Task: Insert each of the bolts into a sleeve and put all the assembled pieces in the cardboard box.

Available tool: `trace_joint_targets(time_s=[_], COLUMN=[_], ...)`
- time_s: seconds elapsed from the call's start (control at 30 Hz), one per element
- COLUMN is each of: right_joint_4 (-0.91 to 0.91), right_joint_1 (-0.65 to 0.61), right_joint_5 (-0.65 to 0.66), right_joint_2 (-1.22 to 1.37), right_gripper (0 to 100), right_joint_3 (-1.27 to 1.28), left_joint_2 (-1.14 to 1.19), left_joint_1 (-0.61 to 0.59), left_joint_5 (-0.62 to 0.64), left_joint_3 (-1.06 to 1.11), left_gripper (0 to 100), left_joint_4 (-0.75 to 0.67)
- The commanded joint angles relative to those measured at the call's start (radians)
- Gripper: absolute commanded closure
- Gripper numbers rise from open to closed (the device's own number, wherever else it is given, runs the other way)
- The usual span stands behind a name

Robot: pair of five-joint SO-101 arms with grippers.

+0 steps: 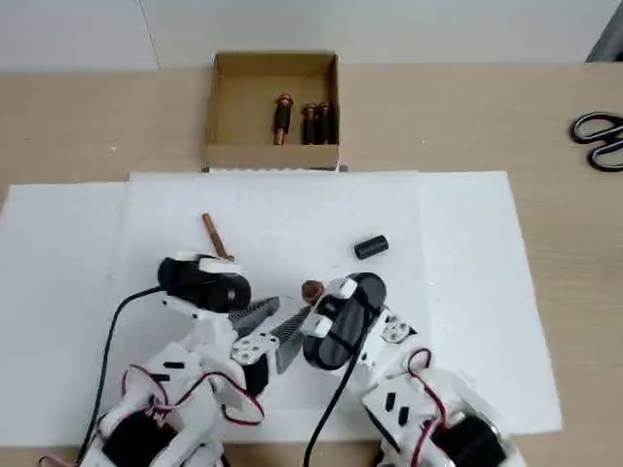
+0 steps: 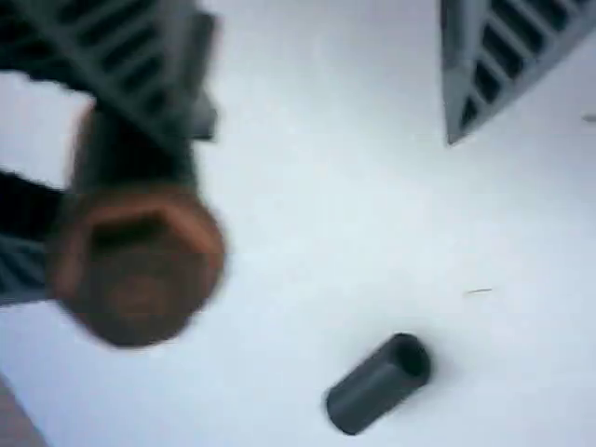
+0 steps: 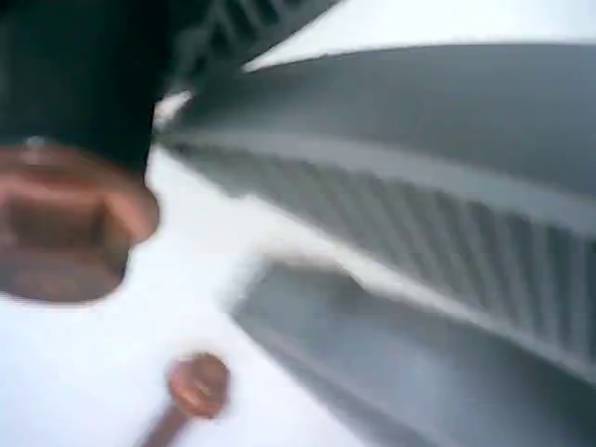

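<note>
From my station, the left gripper (image 2: 321, 130) has its ribbed grey fingers (image 2: 503, 65) spread wide. A copper hex-head bolt (image 2: 140, 265) hangs just beside one of them, above the sheet, with a black tube around its shank. The right gripper (image 1: 304, 316) meets the left one at that spot. I cannot tell whether it is clamping the bolt.

A loose black cylindrical sleeve (image 1: 371, 247) lies on its side on the white paper sheet (image 1: 467, 292), well apart from a bare copper bolt (image 1: 216, 236) lying nearer the left arm. The open brown cardboard box (image 1: 222, 107) sits at the sheet's far edge with three copper-and-black assembled pieces (image 1: 310, 124) lying inside.

The sheet covers a light wooden table (image 1: 97, 107). Black-handled scissors (image 1: 599, 139) rest on the bare wood at the right. A white wall stands behind.
</note>
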Motion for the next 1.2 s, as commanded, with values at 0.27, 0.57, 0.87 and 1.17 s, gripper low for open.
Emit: trace_joint_targets(time_s=[0.27, 0.57, 0.87, 1.17], right_joint_4=[-0.031, -0.064, -0.073, -0.104], right_joint_1=[0.024, 0.283, 0.331, 0.334], right_joint_5=[0.0, -0.094, -0.232, -0.273], right_joint_2=[-0.005, 0.005, 0.033, 0.642], right_gripper=[99.6, 99.6, 99.6, 99.6], right_joint_3=[-0.011, -0.009, -0.044, -0.488], left_joint_2=[-0.008, -0.008, -0.005, -0.008], left_joint_1=[-0.227, -0.47, -0.477, -0.483], left_joint_5=[-0.133, -0.221, -0.399, -0.322], left_joint_3=[-0.002, 0.203, 0.308, 0.308], left_gripper=[83, 99, 99, 99], left_joint_4=[-0.018, -0.229, -0.305, -0.275])
